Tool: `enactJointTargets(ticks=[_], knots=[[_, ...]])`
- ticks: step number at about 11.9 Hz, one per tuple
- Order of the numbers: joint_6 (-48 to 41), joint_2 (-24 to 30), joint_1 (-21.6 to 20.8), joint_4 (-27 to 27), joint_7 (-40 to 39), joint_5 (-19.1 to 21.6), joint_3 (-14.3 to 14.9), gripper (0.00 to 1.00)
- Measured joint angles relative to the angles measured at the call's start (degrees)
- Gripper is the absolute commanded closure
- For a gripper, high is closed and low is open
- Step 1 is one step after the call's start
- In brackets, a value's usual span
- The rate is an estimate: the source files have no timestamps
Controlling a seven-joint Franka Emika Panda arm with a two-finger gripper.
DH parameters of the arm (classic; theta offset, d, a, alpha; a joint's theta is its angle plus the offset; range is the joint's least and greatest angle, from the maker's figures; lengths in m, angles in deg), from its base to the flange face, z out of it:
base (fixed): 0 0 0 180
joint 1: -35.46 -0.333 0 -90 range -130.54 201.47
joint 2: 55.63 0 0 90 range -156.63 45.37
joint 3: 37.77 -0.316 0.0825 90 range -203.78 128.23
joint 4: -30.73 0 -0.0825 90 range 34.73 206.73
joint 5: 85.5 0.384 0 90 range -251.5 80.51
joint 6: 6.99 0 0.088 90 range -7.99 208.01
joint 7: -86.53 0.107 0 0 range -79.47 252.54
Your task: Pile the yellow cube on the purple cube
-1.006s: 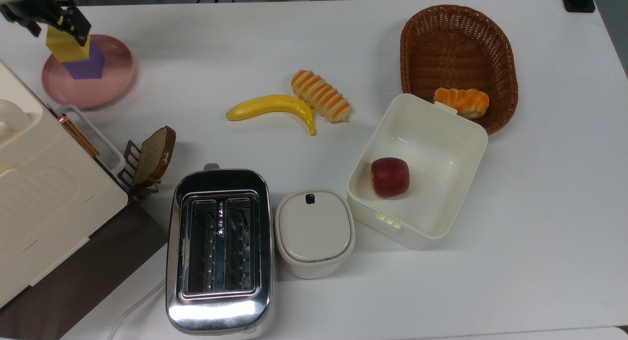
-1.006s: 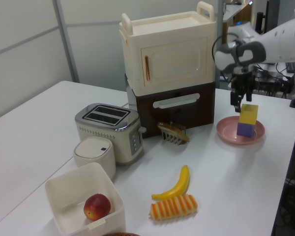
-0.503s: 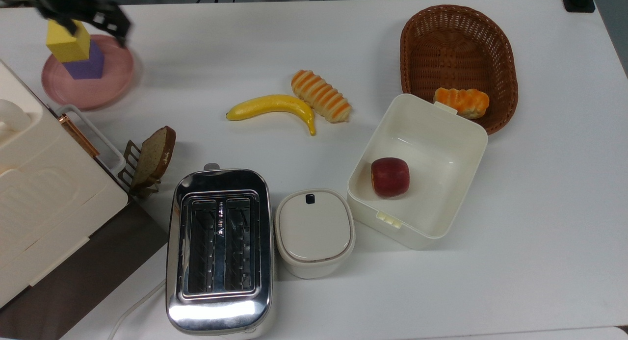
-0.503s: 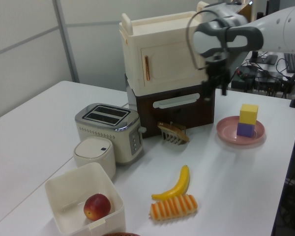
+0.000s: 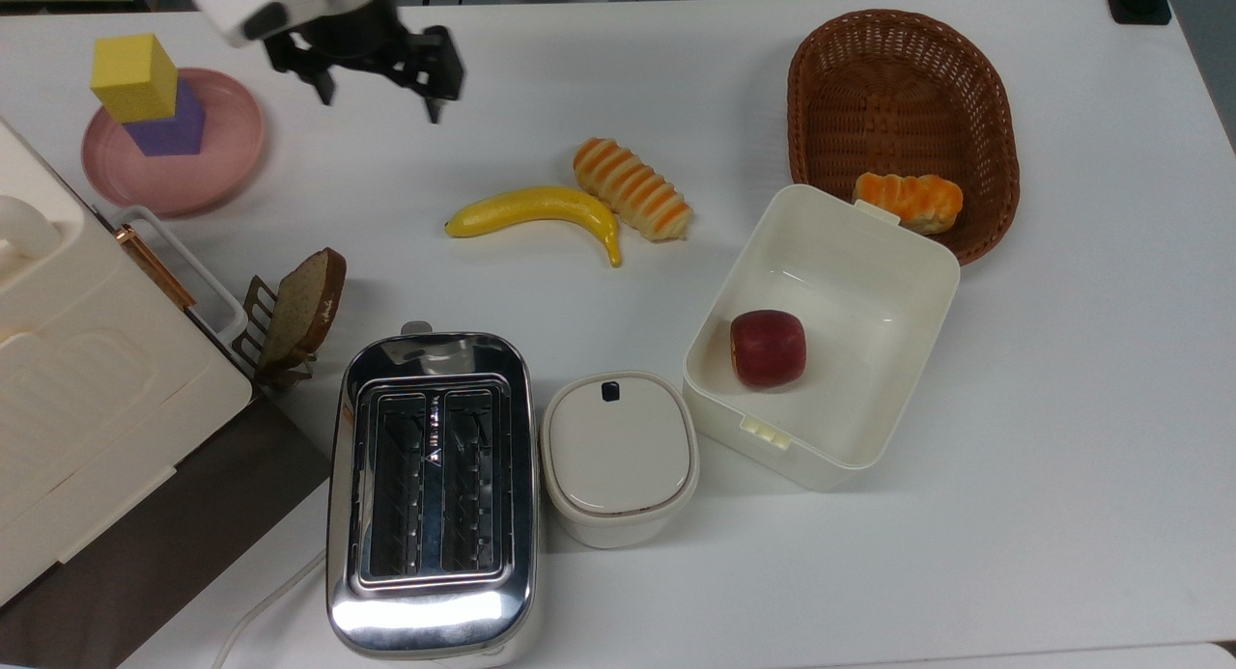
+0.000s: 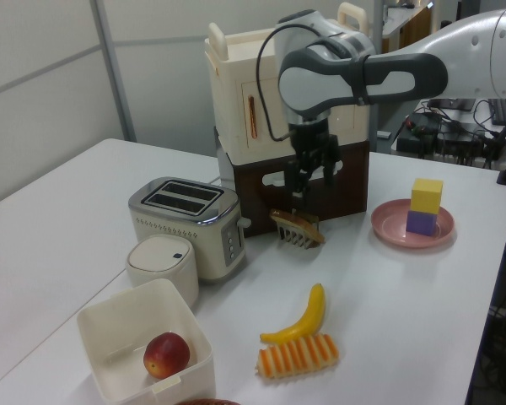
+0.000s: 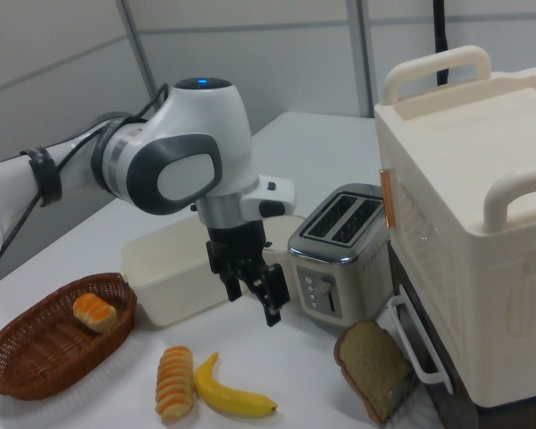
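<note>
The yellow cube sits squarely on the purple cube, both on the pink plate, so the stack looks done. The jaws hang open and empty, well apart from the plate.

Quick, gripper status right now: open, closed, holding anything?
Gripper: open and empty, in the air away from the pink plate; the yellow cube sits on the purple cube there.

Yellow cube on purple cube, pink plate; orange-striped bread, yellow banana, brown woven basket, red apple.
</note>
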Motion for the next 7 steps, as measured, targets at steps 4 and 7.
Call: enactJointTargets(ticks=[4, 7], knots=[[0.0, 0.0, 1.4, -0.4, 0.1, 0.0, -1.9, 0.0], [0.0, 0.0, 1.9, -1.3, 0.1, 0.0, -1.9, 0.0]])
